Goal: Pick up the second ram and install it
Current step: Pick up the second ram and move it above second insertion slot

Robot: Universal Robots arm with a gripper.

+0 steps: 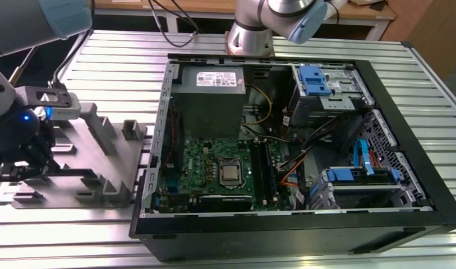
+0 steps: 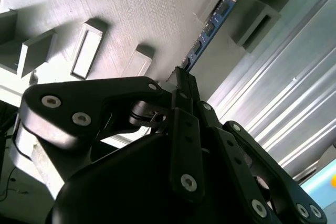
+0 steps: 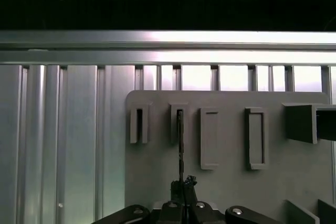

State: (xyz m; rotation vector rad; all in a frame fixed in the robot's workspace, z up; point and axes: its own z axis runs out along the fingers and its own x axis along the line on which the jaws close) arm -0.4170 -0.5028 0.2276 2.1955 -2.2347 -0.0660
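The second ram is a narrow board with bluish chips, standing on edge in a grey fixture block on the grey fixture plate. In the first wrist view the second ram shows edge-on as a thin dark line running from a slotted block down to my fingertips. My gripper is shut on the near end of the stick. In the exterior view my gripper hangs over the fixture plate at that view's left, apart from the open computer case.
The green motherboard lies in the case with long black slots beside the processor socket. Cables, a power supply and blue drive bays crowd the case. Several upright grey blocks stand on the plate. The table top is ribbed aluminium.
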